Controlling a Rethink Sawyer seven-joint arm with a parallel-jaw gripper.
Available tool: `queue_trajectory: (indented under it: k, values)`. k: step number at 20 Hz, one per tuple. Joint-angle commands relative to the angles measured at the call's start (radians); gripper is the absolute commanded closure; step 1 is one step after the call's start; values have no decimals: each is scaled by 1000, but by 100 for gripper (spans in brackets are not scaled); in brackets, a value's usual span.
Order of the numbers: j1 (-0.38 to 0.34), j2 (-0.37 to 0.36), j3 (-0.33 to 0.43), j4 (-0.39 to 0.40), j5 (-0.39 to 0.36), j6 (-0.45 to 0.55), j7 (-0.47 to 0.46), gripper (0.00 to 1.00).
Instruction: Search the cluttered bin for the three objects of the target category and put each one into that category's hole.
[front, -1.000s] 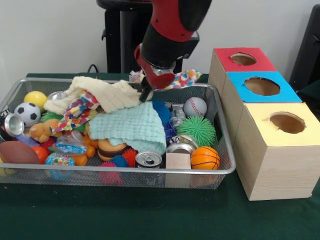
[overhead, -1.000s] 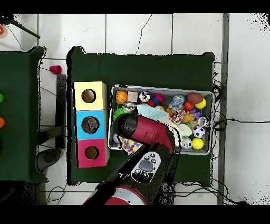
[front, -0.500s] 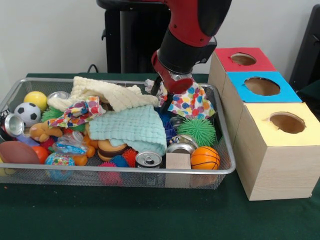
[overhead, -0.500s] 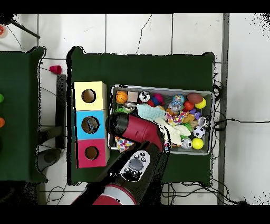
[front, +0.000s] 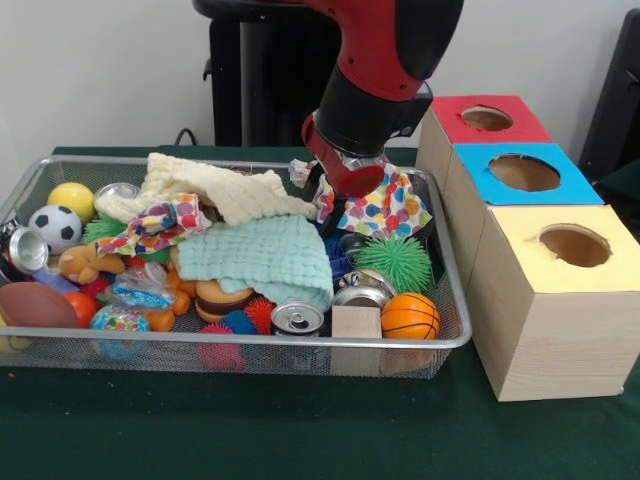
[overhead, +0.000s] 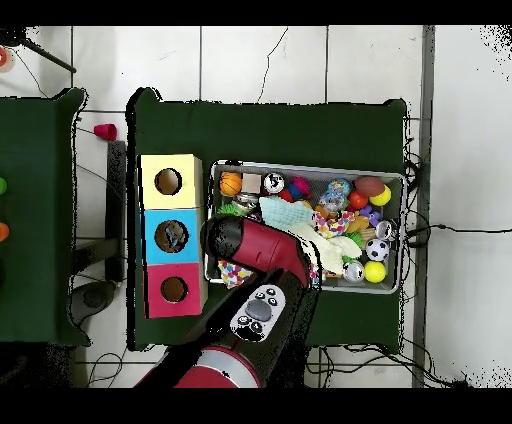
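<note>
We have let go of the polka-dot cloth at the bin's back right corner, near the row of boxes; the pincer is open at the cloth's top edge, though the arm's wrist hides most of its tips. From above the arm covers the pincer, and only a patch of the dotted cloth shows at the bin's corner beside the red box. We take cloths to be the target category: the cream cloth, the mint cloth and a second dotted cloth lie heaped in the bin's middle over the balls and cans. The released cloth is light, limp and not fragile; it will sag, swing and trail when lifted, and its lower hem lies just by the green spiky ball, where it could snag. Bunching it near the middle would leave less loose fabric to catch on a hole's rim. Which of the red box, blue box or yellow box takes cloths we cannot tell. We can read no writing, brand or label on the boxes or cans.
</note>
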Motion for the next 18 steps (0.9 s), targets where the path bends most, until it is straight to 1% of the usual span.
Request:
queue_trajectory:
  k: [1,2,3,5,8,10,16,18]
  values:
    - [-11,14,58,8,11,24,148,0]
    - [-27,-5,63,0,14,50,136,0]
    - [-36,-25,71,-14,24,103,136,0]
    - [-36,-52,64,-64,33,227,152,0]
    - [-48,-58,64,-139,41,364,181,0]
    - [-56,-53,73,-170,47,406,191,0]
    - [-63,7,87,-254,72,401,230,0]
    - [-51,29,70,-287,67,393,244,0]
